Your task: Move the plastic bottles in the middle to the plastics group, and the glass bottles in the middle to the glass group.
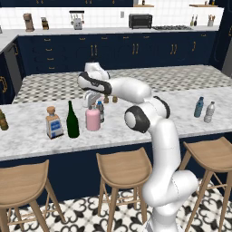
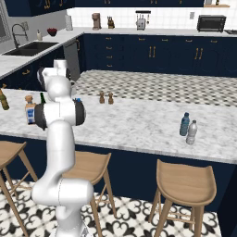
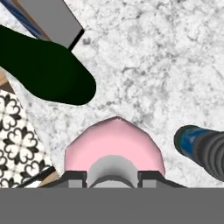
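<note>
The squat pink bottle (image 1: 93, 119) stands on the marble counter (image 1: 136, 122), between the tall dark green wine bottle (image 1: 72, 122) and the small clear water bottle (image 1: 100, 111). My gripper (image 1: 92, 105) comes down from above and is shut on the pink bottle's neck. In the hand view the pink bottle (image 3: 116, 142) sits right under the gripper (image 3: 111, 177), with its grey stopper between the fingertips. The green bottle (image 3: 48, 72) lies upper left and the water bottle (image 3: 199, 146) at right. The glass group, a square corked bottle (image 1: 53, 123) and an amber bottle (image 1: 2, 120), stands to the left. The blue bottle (image 1: 199, 107) and grey-clear bottle (image 1: 209, 112) stand far right.
Two small brown shakers (image 1: 110, 99) stand just behind the gripper. Wooden stools (image 1: 123, 168) line the counter's front edge. From the right base, the plastics pair (image 2: 188, 127) stands near the counter's front, and the arm hides the middle bottles.
</note>
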{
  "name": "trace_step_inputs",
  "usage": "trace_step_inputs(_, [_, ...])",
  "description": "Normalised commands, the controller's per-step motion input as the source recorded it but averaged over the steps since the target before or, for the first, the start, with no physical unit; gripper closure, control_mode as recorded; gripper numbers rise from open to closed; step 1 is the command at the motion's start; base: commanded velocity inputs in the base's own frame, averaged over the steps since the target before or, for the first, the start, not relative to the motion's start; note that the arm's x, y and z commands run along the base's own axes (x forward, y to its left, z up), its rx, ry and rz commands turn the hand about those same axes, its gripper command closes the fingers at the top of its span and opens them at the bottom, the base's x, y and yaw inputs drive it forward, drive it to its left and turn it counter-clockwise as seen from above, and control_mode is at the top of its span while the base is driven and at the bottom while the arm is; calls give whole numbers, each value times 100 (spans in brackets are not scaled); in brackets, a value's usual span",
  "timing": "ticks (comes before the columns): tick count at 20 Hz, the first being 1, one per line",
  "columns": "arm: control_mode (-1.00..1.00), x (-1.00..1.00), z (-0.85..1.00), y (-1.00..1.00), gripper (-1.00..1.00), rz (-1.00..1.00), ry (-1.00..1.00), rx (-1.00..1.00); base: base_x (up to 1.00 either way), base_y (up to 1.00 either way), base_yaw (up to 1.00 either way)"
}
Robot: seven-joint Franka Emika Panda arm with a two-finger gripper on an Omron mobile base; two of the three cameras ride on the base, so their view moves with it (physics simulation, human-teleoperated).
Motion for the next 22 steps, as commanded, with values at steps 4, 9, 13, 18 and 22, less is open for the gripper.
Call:
trace_step_inputs(4, [-100, 18, 0, 8, 100, 13, -4, 0, 0, 0, 0])
trace_step_inputs(9, [-100, 16, -5, 8, 100, 15, -7, 3, 0, 0, 0])
trace_step_inputs(13, [-100, -1, -3, 8, 100, 16, -2, 4, 0, 0, 0])
trace_step_inputs(18, [-100, 0, -15, 16, 100, 12, -7, 5, 0, 0, 0])
trace_step_inputs(22, [-100, 1, -34, 10, 100, 12, -8, 7, 0, 0, 0])
